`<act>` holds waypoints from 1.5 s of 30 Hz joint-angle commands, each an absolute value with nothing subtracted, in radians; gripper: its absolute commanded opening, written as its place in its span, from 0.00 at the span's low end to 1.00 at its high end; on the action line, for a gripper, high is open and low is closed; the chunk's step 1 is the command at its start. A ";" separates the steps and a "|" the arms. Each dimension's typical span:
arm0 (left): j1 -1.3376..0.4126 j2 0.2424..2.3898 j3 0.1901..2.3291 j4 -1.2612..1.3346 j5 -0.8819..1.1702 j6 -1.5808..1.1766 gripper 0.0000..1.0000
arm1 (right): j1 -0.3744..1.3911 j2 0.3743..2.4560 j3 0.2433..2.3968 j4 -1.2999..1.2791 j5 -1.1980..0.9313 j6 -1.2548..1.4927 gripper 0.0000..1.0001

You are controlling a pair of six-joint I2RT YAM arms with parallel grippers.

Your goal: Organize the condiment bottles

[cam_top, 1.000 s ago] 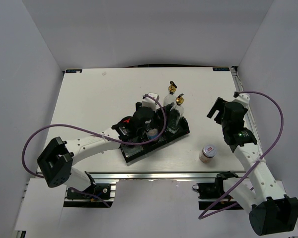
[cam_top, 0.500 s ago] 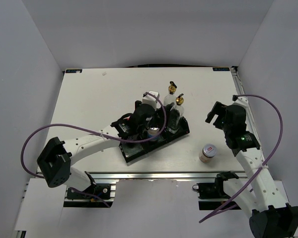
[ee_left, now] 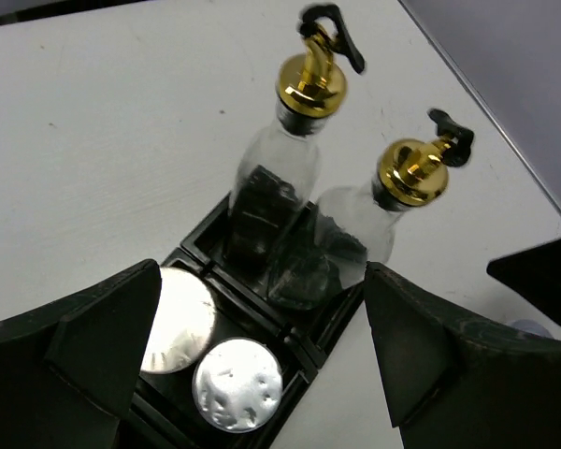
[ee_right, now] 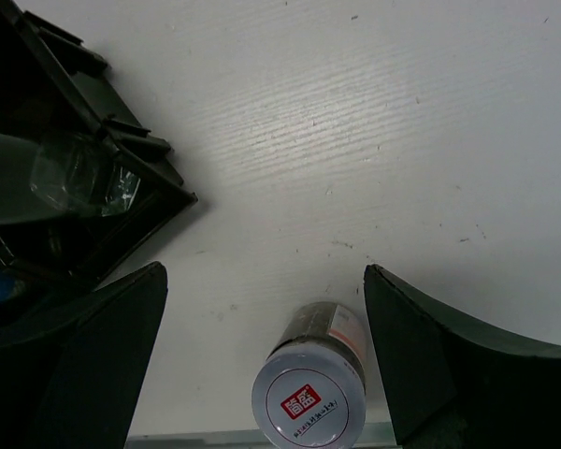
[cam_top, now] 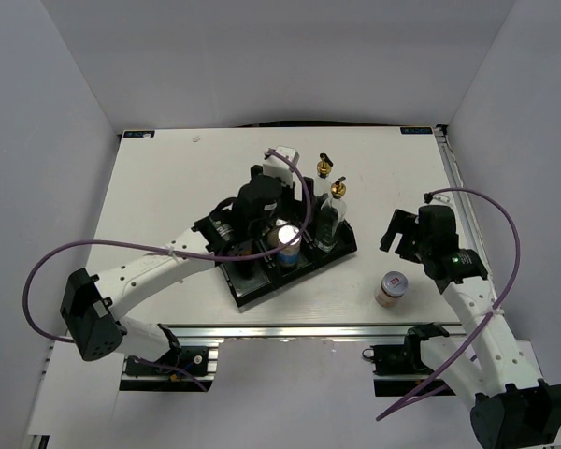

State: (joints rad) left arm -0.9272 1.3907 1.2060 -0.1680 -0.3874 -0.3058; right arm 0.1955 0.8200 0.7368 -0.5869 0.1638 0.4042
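One shaker (ee_right: 309, 398) stands alone on the surface (cam_top: 168, 187), near the tray (cam_top: 248, 290) holding the glass bottles (ee_left: 290, 159). The left end effector (ee_left: 262, 271) and right end effector (ee_right: 264, 271) gape wide, empty. Hazard: an off-centre right descent could topple it.

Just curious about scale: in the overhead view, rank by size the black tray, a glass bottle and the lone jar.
Largest first: tray, glass bottle, jar. Bottle over jar is unsure: its top stands nearer the camera.

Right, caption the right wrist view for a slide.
Open right tool above a lone silver-capped jar near the black tray.
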 commanded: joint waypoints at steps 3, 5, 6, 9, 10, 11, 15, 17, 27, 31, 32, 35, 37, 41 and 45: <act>-0.774 1.309 1.185 -0.178 -0.379 -0.314 0.98 | 0.221 0.844 0.726 -0.650 0.152 0.434 0.89; -0.629 1.266 1.135 -0.150 -0.293 -0.369 0.98 | 0.229 0.841 0.719 -0.664 0.169 0.445 0.89; -0.594 1.250 1.094 -0.144 -0.325 -0.385 0.98 | 0.235 0.841 0.712 -0.673 0.172 0.448 0.89; -0.494 1.197 1.024 -0.167 -0.383 -0.416 0.98 | 0.255 0.864 0.695 -0.716 0.181 0.462 0.90; -0.451 1.181 1.002 -0.167 -0.391 -0.428 0.98 | 0.258 0.873 0.692 -0.729 0.196 0.463 0.89; -0.415 1.152 0.962 -0.166 -0.397 -0.436 0.98 | 0.264 0.879 0.687 -0.748 0.205 0.466 0.89; -0.345 1.108 0.904 -0.179 -0.425 -0.477 0.98 | 0.276 0.888 0.683 -0.799 0.224 0.476 0.90; -0.334 1.103 0.878 -0.193 -0.443 -0.489 0.98 | 0.281 0.896 0.683 -0.831 0.232 0.482 0.90; -0.298 1.075 0.835 -0.187 -0.448 -0.502 0.98 | 0.316 0.956 0.693 -0.911 0.213 0.483 0.68; -0.295 1.074 0.833 -0.192 -0.442 -0.500 0.98 | 0.339 0.962 0.724 -0.910 0.189 0.476 0.32; -0.293 1.071 0.828 -0.192 -0.442 -0.500 0.98 | 0.344 0.957 0.741 -0.910 0.173 0.442 0.30; -0.291 1.054 0.813 -0.178 -0.440 -0.500 0.98 | 0.357 0.943 0.765 -0.881 0.051 0.337 0.12; -0.290 1.048 0.804 -0.173 -0.434 -0.500 0.98 | 0.400 0.940 0.801 -0.855 -0.090 0.289 0.00; -0.288 1.037 0.802 -0.184 -0.437 -0.492 0.98 | 0.622 0.969 0.868 -0.802 -0.130 0.267 0.00; -0.288 1.009 0.781 -0.170 -0.434 -0.486 0.98 | 0.851 1.060 0.959 -0.732 -0.121 0.255 0.00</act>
State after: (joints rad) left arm -0.2958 1.0512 0.7944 -0.1902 -0.4366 -0.4938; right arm 0.7406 1.0164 0.8635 -0.8383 -0.0521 0.2939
